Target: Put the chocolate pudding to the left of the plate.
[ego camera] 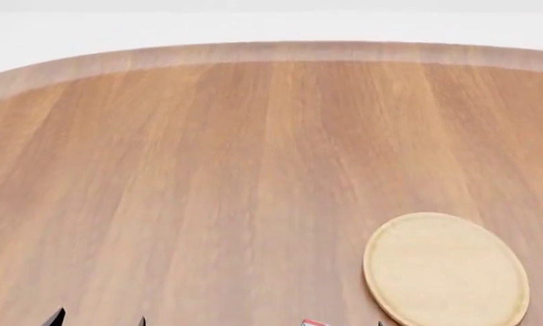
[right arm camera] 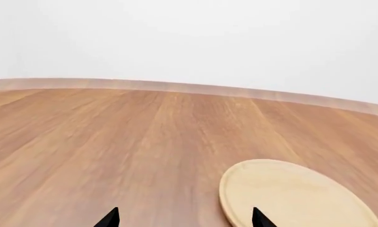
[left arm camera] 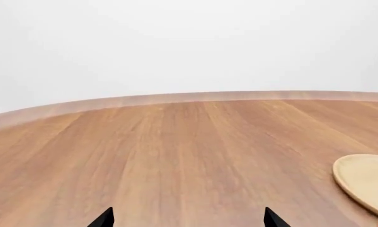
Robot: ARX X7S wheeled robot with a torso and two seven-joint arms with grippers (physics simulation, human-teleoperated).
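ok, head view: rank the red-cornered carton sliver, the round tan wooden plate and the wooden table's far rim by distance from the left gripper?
From the left gripper:
1. Red-cornered carton sliver, to its right at the frame's bottom edge.
2. Round light-tan wooden plate, farther right.
3. Table's far rim, straight across.

Bright, even, shadowless light fills all three simulator renders, with no visible source. The wooden tabletop [ego camera: 208, 176] shows soft grain with no glare or hot spots, and the background behind it is a flat pale grey-white. The plate [ego camera: 445, 270] casts almost no shadow, only a thin darker line under its rim. Everything looks slightly soft, as if compressed; the tabletop's far edge is blurred. That edge curves in each view. The dark tips of the left claw [left arm camera: 187, 218] and right claw [right arm camera: 185, 218] appear as flat black shapes without detail.
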